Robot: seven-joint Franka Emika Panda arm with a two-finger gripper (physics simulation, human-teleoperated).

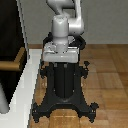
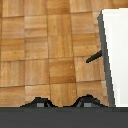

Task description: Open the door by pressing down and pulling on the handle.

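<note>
Exterior view: flat dark door [image 1: 10, 30], cylindrical brass handle [image 1: 11, 62], ribbed pedestal [image 1: 65, 80].

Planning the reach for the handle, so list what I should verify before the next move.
1. Handle found: ok. The handle shows on the door at the exterior view's left.
2. Hand ready: ok. The hand has its fingers apart with nothing between them.
3. Hand at handle: not ok. The wrist view shows mostly wooden floor and no handle.
4. Hand's place in the exterior view: cannot tell. The arm runs out of the top of the picture.
5. Door shut or ajar: cannot tell.
</note>
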